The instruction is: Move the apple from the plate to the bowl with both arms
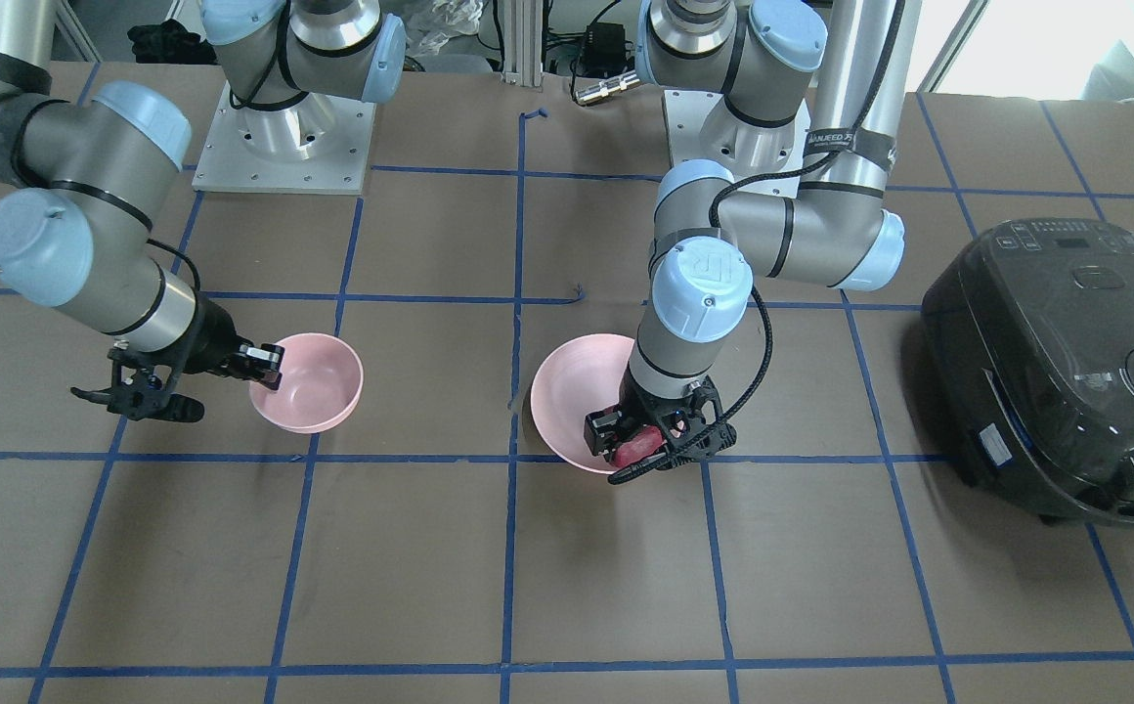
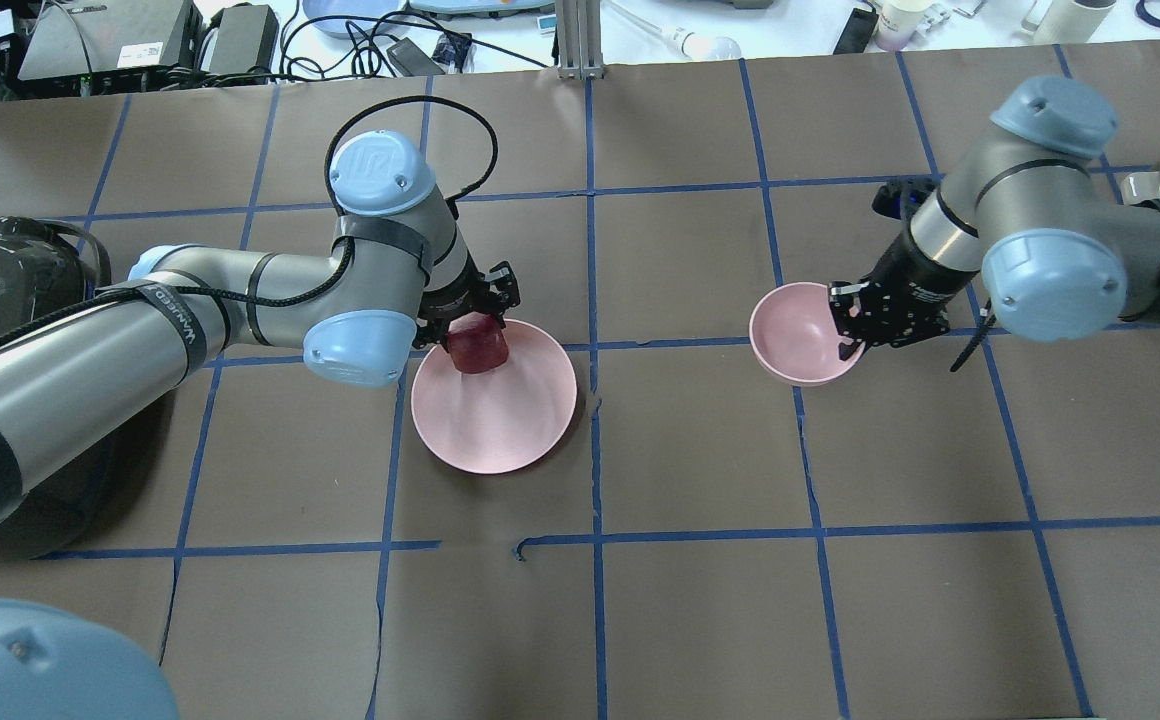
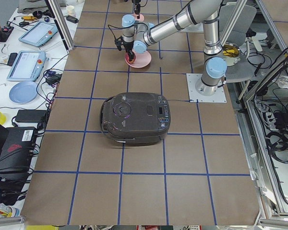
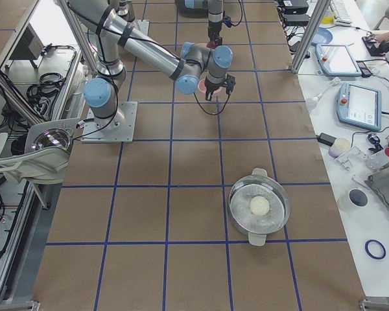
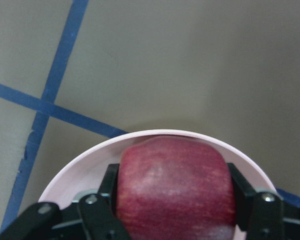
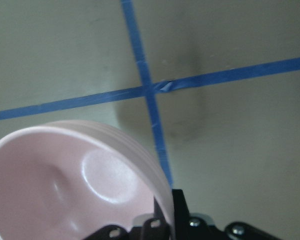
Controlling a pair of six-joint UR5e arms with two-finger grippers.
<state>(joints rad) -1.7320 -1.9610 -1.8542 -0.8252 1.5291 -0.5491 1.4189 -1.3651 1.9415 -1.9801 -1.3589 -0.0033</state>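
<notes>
We see the dark red apple (image 2: 477,347) at the pink plate's (image 2: 500,420) far rim. The smaller pink bowl (image 2: 795,335) sits nearer the table's right edge.

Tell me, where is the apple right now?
In the overhead view the apple is left of centre, at the far rim of the plate, held by the left tool, well left of the bowl.
</notes>
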